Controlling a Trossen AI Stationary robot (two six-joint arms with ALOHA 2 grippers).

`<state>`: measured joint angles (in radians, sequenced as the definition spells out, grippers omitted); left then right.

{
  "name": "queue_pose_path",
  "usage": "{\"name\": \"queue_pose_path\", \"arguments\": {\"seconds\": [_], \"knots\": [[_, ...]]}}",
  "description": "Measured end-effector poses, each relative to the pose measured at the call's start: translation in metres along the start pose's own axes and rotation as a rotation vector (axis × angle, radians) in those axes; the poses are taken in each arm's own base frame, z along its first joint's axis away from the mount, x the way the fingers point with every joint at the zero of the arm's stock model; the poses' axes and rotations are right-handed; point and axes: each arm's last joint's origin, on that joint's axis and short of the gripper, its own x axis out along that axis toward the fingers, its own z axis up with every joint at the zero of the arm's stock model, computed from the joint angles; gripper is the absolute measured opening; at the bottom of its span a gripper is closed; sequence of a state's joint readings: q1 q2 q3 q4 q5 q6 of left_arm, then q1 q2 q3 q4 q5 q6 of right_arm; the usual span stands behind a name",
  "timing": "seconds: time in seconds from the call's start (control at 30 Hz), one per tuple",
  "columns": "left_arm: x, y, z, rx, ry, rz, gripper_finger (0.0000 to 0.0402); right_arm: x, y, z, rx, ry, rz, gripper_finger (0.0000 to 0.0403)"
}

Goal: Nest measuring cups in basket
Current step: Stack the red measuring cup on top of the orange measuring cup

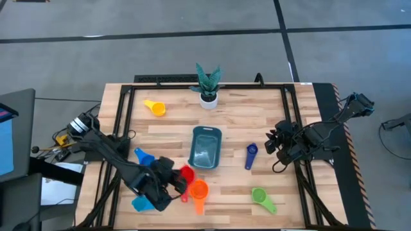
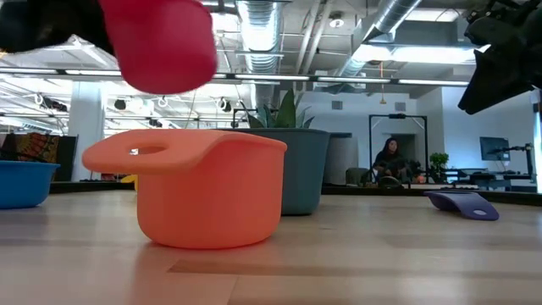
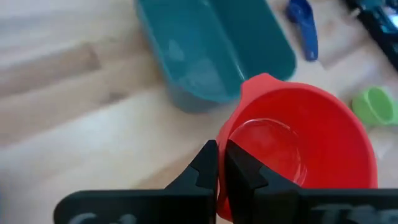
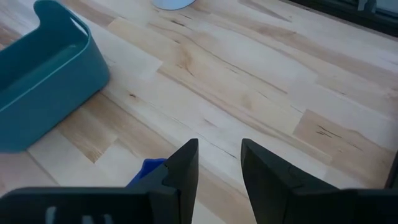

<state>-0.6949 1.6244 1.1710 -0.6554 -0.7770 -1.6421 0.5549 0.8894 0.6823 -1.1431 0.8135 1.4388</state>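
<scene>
- Left pincer [image 3: 221,163] clamps the glossy red measuring cup [image 3: 298,149] by its rim, lifted beside the smooth teal basket [image 1: 205,147]
- Right pincer [image 4: 219,163], fingers apart, hovers over pale plank bench [image 1: 257,115]
- Round orange cup [image 2: 203,191] rests on the bench

The basket [image 1: 205,148] stands at the table's [image 1: 257,109] centre. The plant pot [image 1: 208,97] stands behind it, one measuring cup [image 1: 155,107] far to the rear left. One cup [image 1: 250,156] lies just right of the basket, another [image 1: 262,199] toward the front right. Four cups cluster at the front left, one [image 3: 298,152] held in the left gripper [image 3: 221,168].
</scene>
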Motion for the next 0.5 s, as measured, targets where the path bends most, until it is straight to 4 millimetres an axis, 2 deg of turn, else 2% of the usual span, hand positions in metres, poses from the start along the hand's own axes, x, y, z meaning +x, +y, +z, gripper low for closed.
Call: {"name": "queue_pose_path", "arguments": {"seconds": [0.1,0.3,0.5], "knots": [[0.008,-0.015,-0.002,0.0,0.05,-0.056,0.0,0.0,0.0,0.0,-0.003,0.0,-0.001,0.0149],[0.017,-0.031,-0.01,-0.037,0.074,-0.044,0.0,0.0,0.0,0.0,-0.007,0.0,-0.001,0.0147],[0.033,-0.031,-0.026,-0.073,0.093,0.007,0.0,0.0,0.0,0.0,-0.008,-0.003,-0.001,0.0143]]}}
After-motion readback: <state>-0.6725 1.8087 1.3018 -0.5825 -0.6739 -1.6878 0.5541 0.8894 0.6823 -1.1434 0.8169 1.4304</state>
